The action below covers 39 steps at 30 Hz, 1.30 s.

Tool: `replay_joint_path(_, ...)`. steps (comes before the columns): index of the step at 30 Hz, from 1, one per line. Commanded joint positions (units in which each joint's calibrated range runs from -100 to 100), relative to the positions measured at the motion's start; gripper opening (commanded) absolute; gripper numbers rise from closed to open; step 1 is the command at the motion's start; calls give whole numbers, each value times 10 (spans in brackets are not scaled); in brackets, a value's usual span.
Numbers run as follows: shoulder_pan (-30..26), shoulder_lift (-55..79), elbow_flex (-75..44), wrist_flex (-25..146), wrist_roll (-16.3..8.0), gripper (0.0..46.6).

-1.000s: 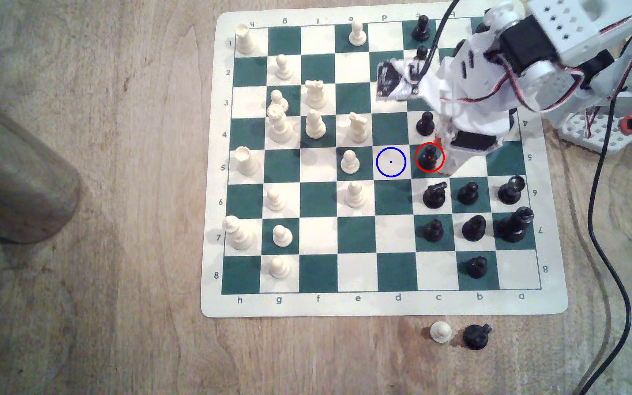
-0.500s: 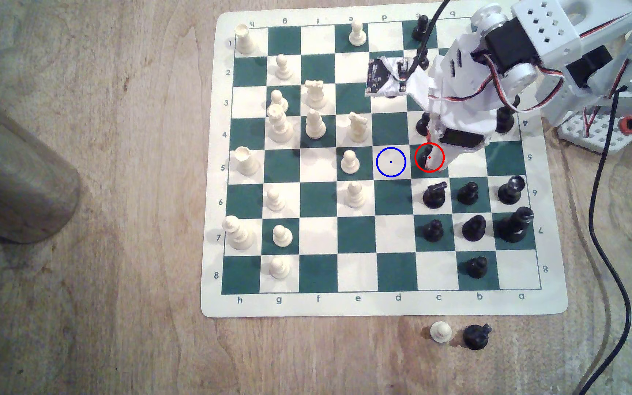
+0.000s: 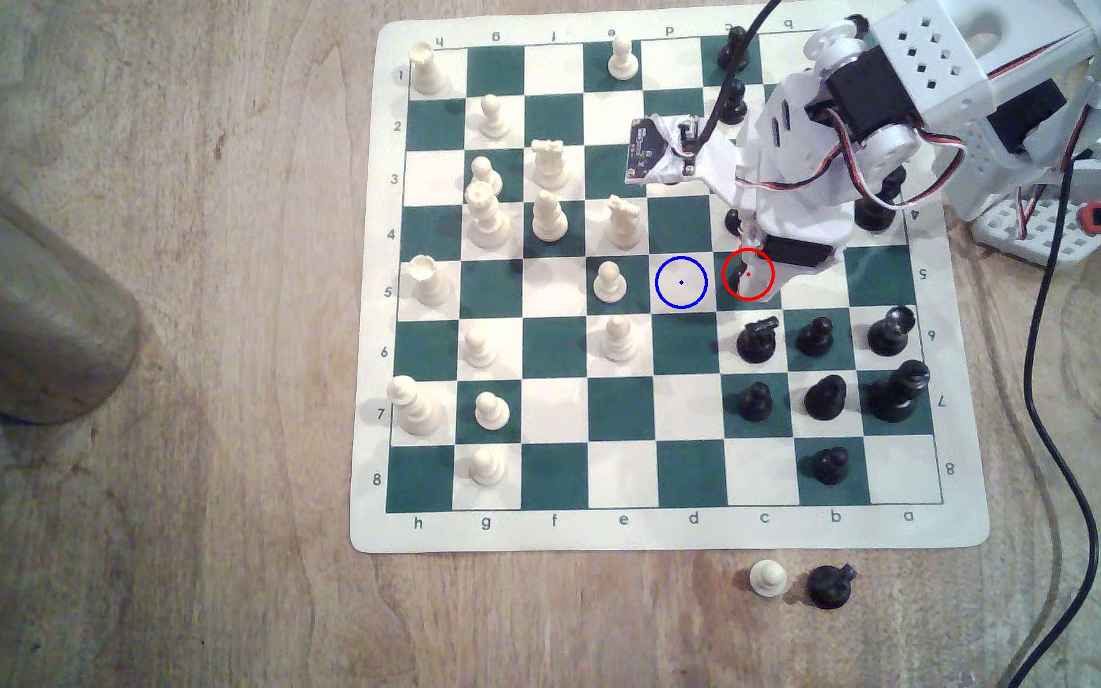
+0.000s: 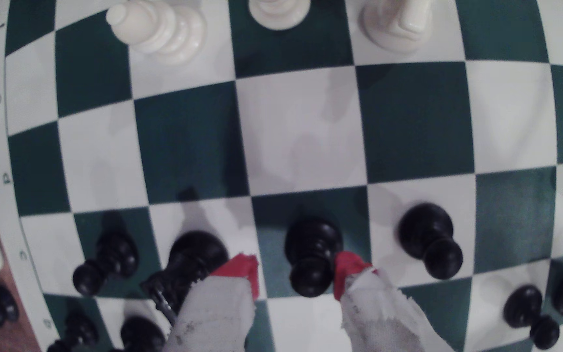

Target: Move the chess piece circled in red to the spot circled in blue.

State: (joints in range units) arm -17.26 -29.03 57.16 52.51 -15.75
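pawn point(image 4: 312, 257) between tool point(image 4: 295, 276) tips, spot point(image 3: 681, 282) adjoining (exterior view's left)

From my exterior feed the end effector point(image 3: 748, 281) covers most of the black pawn point(image 3: 738, 276); can't see its base.

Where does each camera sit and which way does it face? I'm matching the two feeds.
Exterior view: high above the table, looking down on the chessboard; the arm reaches in from the exterior view's right.
Wrist view: on the arm just behind the hand, looking past its red-tipped fingers across the board.
Shared: the black pawn between the fingers, on the red-ringed square, and the spot.
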Motion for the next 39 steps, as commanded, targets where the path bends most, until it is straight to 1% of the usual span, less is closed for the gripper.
replay_joint_path(1, 3, 0, -38, -6, 3, 113)
replay_joint_path(12, 6, 14, -39, -12, 4, 105)
replay_joint_path(14, 6, 13, -40, -12, 6, 73)
replay_joint_path(16, 5, 8, -38, -12, 6, 22)
replay_joint_path(17, 4, 5, -37, -12, 6, 7)
replay_joint_path(18, 3, 2, -36, -10, 6, 3)
replay_joint_path(25, 2, -18, -38, -2, 6, 3)
replay_joint_path(29, 2, -59, -48, 28, 5, 3)
replay_joint_path(35, -6, -126, -86, 92, 2, 3)
replay_joint_path(39, -5, -129, -113, 101, 2, 2)
